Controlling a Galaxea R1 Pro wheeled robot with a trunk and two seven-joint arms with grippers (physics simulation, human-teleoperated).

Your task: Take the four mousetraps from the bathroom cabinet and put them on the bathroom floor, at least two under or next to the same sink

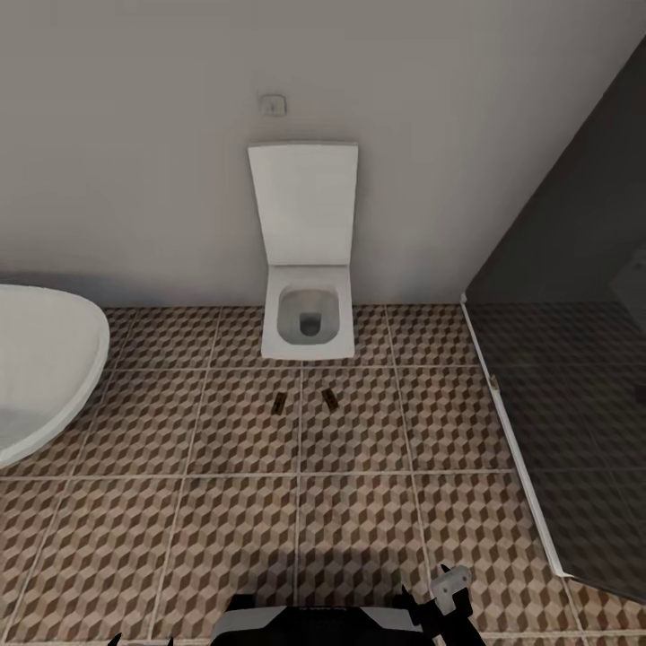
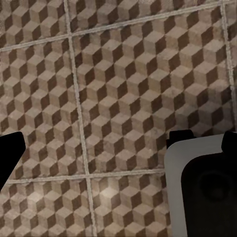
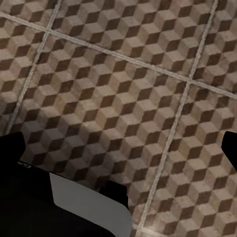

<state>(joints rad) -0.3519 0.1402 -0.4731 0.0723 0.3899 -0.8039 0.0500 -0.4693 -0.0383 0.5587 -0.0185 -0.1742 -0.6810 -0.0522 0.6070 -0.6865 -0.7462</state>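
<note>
We counted two tiny brown wooden mousetraps (image 1: 279, 402) (image 1: 330, 398) lying on the cube-patterned brown, beige and white tiled bathroom floor (image 1: 224, 538), just in front of the white wall-hung toilet (image 1: 307, 314), with a white oval bathtub (image 1: 45, 377) nearby. Presumably two remained to fetch, and no sink stood beside these. Both wrist views showed fingertips spread wide over bare tiles, the grippers released and empty.

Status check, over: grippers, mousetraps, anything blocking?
Both grippers open, empty. Two small brown wooden mousetraps on cube-patterned tile floor, just before white square toilet. White oval bathtub left; nothing blocking them.
</note>
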